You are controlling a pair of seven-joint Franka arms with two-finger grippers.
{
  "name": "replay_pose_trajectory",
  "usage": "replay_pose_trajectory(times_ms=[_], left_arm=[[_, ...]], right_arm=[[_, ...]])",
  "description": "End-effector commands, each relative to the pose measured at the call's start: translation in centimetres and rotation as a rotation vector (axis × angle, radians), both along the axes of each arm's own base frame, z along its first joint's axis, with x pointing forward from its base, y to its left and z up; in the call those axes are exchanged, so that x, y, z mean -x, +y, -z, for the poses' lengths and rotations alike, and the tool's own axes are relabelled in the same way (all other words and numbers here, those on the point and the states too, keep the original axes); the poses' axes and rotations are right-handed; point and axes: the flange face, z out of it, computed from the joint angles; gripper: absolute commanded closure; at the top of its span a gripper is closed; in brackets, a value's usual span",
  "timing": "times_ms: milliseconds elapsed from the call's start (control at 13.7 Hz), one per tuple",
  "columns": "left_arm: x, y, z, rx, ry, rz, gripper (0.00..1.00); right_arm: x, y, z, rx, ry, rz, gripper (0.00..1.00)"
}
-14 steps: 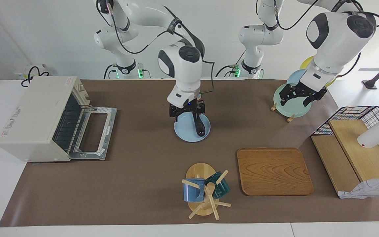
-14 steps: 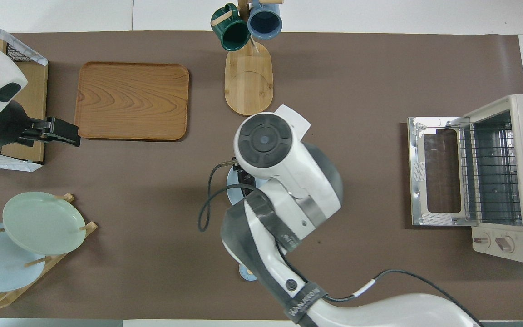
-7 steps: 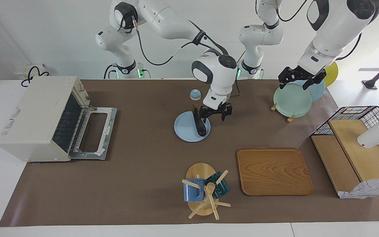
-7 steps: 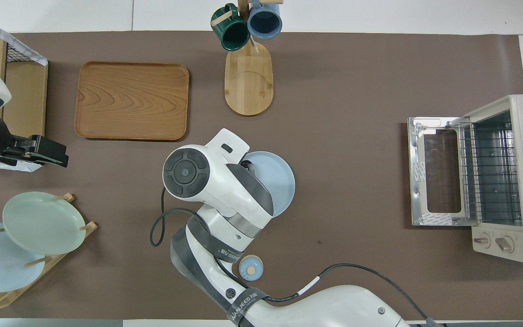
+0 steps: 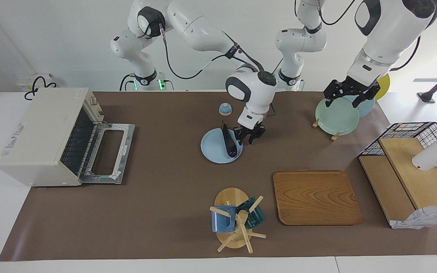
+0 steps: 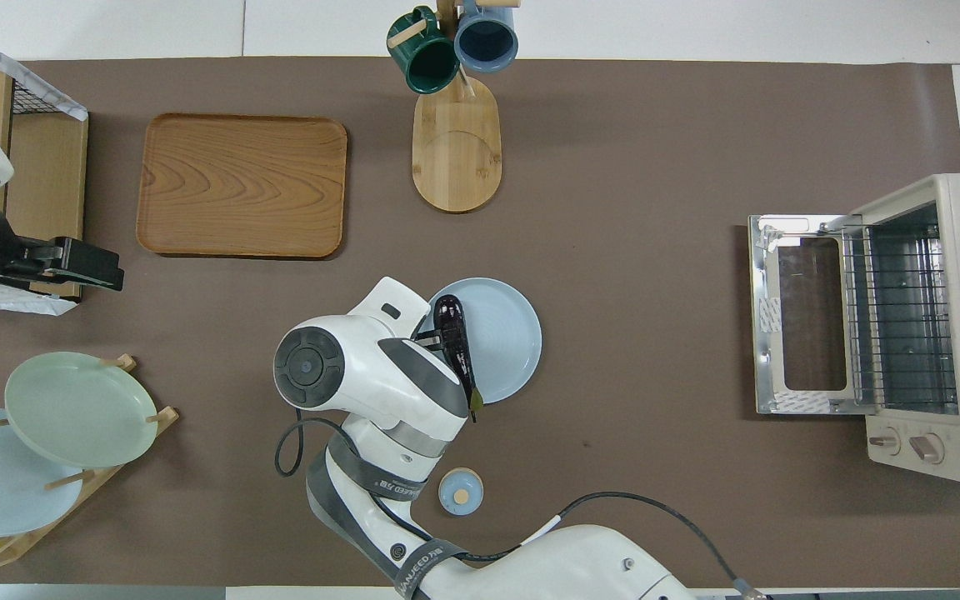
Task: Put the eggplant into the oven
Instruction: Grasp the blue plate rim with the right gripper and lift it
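Observation:
The eggplant (image 5: pixel 229 142) (image 6: pixel 455 346), long and dark purple, lies on a light blue plate (image 5: pixel 212 148) (image 6: pixel 509 333) in the middle of the table. My right gripper (image 5: pixel 249 137) (image 6: pixel 432 337) is low at the plate's edge, close beside the eggplant on the side toward the left arm's end. Whether it touches the eggplant does not show. The cream oven (image 5: pixel 38 132) (image 6: pixel 951 325) stands at the right arm's end with its door dropped open and the wire rack bare. My left gripper (image 5: pixel 349 98) (image 6: pixel 92 268) hangs open and empty over the plate rack.
A small blue domed lid (image 5: pixel 225 109) (image 6: pixel 460 492) sits nearer to the robots than the plate. A mug tree (image 5: pixel 235 222), a wooden tray (image 5: pixel 316 197), a rack with a green plate (image 5: pixel 336 115) and a wire basket with boards (image 5: pixel 412 178) are also on the table.
My right gripper swung from over the plate to the eggplant's side toward the left arm's end and sank lower, uncovering the eggplant in the overhead view. My left gripper rose above the green plate.

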Motion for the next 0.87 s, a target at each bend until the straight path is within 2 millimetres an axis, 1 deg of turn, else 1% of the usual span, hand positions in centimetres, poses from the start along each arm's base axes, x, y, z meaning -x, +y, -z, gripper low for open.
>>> replay_pose_trajectory(times_ms=[0, 146, 219, 291, 364, 583, 656, 802], left_arm=[[-0.5, 0.1, -0.2, -0.012, -0.015, 0.007, 0.00], [-0.4, -0.1, -0.1, -0.013, -0.009, 0.010, 0.00], [-0.5, 0.2, 0.0, -0.013, -0.006, 0.006, 0.00], [-0.5, 0.1, 0.0, -0.015, -0.005, 0.007, 0.00], [-0.5, 0.1, 0.1, -0.014, -0.003, 0.007, 0.00], [-0.5, 0.5, 0.0, -0.015, -0.005, 0.001, 0.00], [-0.4, 0.3, 0.0, -0.017, -0.004, 0.003, 0.00], [-0.3, 0.3, -0.2, -0.016, -0.008, 0.003, 0.00]], right_arm=[[0.6, -0.8, 0.9, 0.000, -0.018, 0.003, 0.64], [0.8, -1.0, 1.3, 0.005, -0.014, 0.003, 0.64], [0.9, -1.0, 1.3, 0.006, -0.013, 0.001, 0.74], [1.0, -1.1, 1.4, 0.011, -0.010, 0.001, 0.90], [1.0, -1.2, 1.2, 0.018, -0.006, 0.002, 1.00], [0.9, -1.6, 0.7, 0.078, -0.017, -0.023, 1.00], [0.6, -1.9, -0.2, 0.118, -0.026, -0.033, 1.00], [-0.7, -3.3, -2.9, 0.185, -0.008, -0.033, 1.00]])
